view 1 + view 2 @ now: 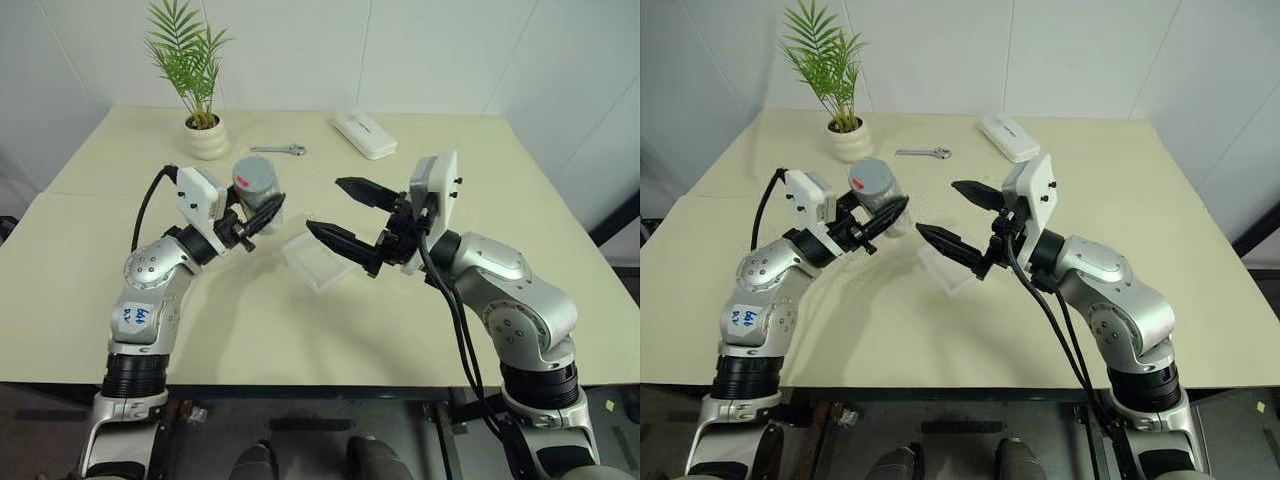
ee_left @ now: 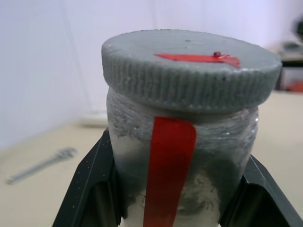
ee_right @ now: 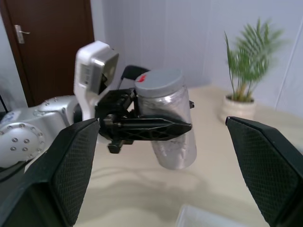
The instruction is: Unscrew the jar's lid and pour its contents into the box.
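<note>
the left tool (image 1: pixel 262 213) is clamped on the jar (image 1: pixel 258 187), holding it above the bench (image 1: pixel 90 240) with the lid (image 1: pixel 252 169) screwed on. the box (image 1: pixel 318 258) lies on the bench between the arms, just below the right tool (image 1: pixel 342 213), whose fingers (image 1: pixel 340 242) stand wide apart, aimed at the jar.

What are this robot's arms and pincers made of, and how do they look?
Both arms are rounded silvery metal segments with black ribbed joints. Each ends in a white boxy wrist block and a two-fingered black tool: left tool, right tool. Black cables loop along both arms. The left arm bears a white sticker with blue writing.
</note>
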You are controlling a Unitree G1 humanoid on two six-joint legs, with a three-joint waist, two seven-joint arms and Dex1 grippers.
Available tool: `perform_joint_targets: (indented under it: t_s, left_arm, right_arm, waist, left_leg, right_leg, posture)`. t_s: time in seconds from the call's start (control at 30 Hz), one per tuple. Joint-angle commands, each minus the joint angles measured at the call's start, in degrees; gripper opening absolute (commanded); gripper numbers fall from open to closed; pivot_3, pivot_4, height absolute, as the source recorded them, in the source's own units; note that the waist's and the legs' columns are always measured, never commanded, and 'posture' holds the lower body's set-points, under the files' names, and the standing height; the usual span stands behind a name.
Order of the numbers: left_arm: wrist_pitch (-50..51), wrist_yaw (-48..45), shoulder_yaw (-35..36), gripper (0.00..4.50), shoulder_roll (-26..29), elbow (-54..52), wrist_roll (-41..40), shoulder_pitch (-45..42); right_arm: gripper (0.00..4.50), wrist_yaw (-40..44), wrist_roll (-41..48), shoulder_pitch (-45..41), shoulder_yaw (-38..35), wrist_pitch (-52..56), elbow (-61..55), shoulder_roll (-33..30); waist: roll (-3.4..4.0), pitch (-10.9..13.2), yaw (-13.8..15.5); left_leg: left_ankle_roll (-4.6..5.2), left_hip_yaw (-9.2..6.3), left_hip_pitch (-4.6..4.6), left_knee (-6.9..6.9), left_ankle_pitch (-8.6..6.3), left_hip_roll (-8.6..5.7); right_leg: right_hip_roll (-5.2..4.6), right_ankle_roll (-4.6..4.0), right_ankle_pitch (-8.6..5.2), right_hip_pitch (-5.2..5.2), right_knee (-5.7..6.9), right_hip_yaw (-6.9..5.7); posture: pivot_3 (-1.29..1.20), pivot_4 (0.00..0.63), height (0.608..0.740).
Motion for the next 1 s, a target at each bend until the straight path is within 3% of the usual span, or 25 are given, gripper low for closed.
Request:
perform_joint_targets:
  t_s: [0.03,0.27,0.87,1.0]
  left_arm:
    - [7.46,-6.83,-3.08,1.93,1.88,-6.43,-6.00,-1.16]
    - [10.20,-7.25,-4.30,1.93,0.71,-8.38,-6.87,-1.01]
    - [8.31,-8.23,-3.75,1.93,1.03,-5.88,-5.01,-0.09]
    - [8.18,-8.06,-3.59,1.93,0.87,-5.72,-4.97,-0.35]
  right_arm:
    - [4.50,-2.29,-2.13,-5.07,4.66,2.93,-0.52,1.83]
    - [4.50,-3.70,-8.10,-6.87,8.71,2.79,2.53,3.49]
    - [4.50,-3.15,-7.10,-5.69,5.06,4.25,1.60,5.34]
    - [3.62,-2.13,-7.23,-5.52,5.62,4.31,1.40,4.92]
  waist:
    - [0.00,0.00,-0.11]
    - [0.00,0.00,0.26]
    - [0.00,0.00,0.17]
    - [0.00,0.00,0.17]
  left_leg:
    - [0.00,-0.01,-0.11,0.02,0.00,0.00]
    - [0.01,-0.02,-0.57,0.10,0.04,0.01]
    - [0.01,-0.02,-0.56,0.11,0.04,0.01]
    - [0.01,-0.02,-0.56,0.11,0.04,0.01]
  right_leg:
    - [0.00,0.00,0.00,-0.12,0.05,0.00]
    - [0.03,0.03,-0.05,-0.64,0.30,0.01]
    - [0.05,0.03,-0.05,-0.66,0.34,0.02]
    - [0.05,0.03,-0.05,-0.67,0.35,0.02]
  posture:
    - [0.00,0.150,0.740]
    - [0.00,0.150,0.740]
    - [0.00,0.150,0.740]
    - [0.00,0.150,0.740]
